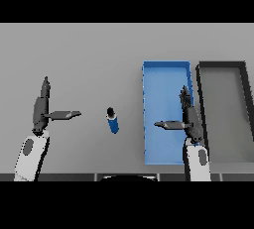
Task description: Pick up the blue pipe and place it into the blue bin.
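Standing upright on the grey table (99,54), the blue pipe (113,120) sits near centre, between the two hands, touched by neither. Its dark end cap is on top and its blue body runs down to the table. Left hand (40,111) is at 9 o'clock from the pipe, near but apart; fingers straight, pointing to 12, thumb stuck out toward 3 o'clock at the pipe, holding nothing. Right hand (187,119) is at 3 o'clock from the pipe, farther off than the left, also relaxed and holding nothing: fingers straight toward 12, thumb out toward 9. It sits over the right side of the blue bin (149,104), covering part of the bin's right wall. The bin lies at 3 o'clock from the pipe, just beside it but with a strip of table between. A dark bin (201,82) with a grey floor stands right against the blue bin's right side; its right edge is cut off by the frame. Bottom wall of the dark bin is hard to make out near the lower edge. Pipe's far end detail is too blurred to read.
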Controlling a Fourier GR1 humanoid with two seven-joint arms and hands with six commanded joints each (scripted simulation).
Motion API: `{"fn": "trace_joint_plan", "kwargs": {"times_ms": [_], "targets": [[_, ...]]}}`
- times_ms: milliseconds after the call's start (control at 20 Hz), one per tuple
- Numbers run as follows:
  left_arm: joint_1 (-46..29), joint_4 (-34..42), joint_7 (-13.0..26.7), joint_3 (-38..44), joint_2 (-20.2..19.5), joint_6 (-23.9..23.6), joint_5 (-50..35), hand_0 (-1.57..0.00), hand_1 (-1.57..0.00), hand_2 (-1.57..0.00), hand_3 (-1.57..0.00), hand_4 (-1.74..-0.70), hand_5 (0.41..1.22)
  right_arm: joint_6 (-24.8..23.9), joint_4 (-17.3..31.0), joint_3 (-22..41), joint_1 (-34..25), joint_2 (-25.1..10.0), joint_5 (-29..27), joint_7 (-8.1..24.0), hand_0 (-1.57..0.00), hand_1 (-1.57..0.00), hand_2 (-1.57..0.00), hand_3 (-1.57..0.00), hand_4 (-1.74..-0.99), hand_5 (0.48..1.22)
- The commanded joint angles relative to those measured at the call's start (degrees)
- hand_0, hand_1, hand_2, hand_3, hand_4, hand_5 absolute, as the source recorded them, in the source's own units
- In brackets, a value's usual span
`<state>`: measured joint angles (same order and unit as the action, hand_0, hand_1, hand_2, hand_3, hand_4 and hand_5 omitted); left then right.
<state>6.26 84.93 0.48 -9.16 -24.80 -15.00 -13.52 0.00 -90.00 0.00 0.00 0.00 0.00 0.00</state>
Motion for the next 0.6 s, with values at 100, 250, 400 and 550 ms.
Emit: {"fn": "trace_joint_plan", "kwargs": {"times_ms": [100, 250, 400, 550], "targets": [[-0.43, 0.44, -0.62, -0.11, 0.04, -0.1, 0.09, 0.0, 0.0, 0.0, 0.0, -1.01, 0.586, 0.09, -0.32, 0.07, 0.47, -0.06, -0.07, -0.26, 0.0, 0.0, 0.0, 0.0, -1.222, 0.603], [-0.87, 1.03, -0.6, -0.46, 0.34, -0.55, 0.37, 0.0, 0.0, 0.0, 0.0, -1.01, 0.586, 0.28, -0.59, -0.02, 1.04, -0.34, -0.17, -0.56, 0.0, 0.0, 0.0, 0.0, -1.222, 0.603], [-4.4, 1.72, -7.48, -3.04, -7.95, 11.9, 0.74, 0.0, 0.0, 0.0, 0.0, -1.01, 0.588, 3.31, -5.85, 4.01, 5.54, -5.81, 5.47, -5.5, 0.0, 0.0, 0.0, 0.0, -1.23, 0.601], [-6.3, 3.71, -8.98, -4.07, -10.02, 13.97, 1.5, 0.0, 0.0, 0.0, 0.0, -1.01, 0.587, 4.42, -6.82, 4.63, 6.04, -7.27, 6.09, -3.95, 0.0, 0.0, 0.0, 0.0, -1.231, 0.599]]}}
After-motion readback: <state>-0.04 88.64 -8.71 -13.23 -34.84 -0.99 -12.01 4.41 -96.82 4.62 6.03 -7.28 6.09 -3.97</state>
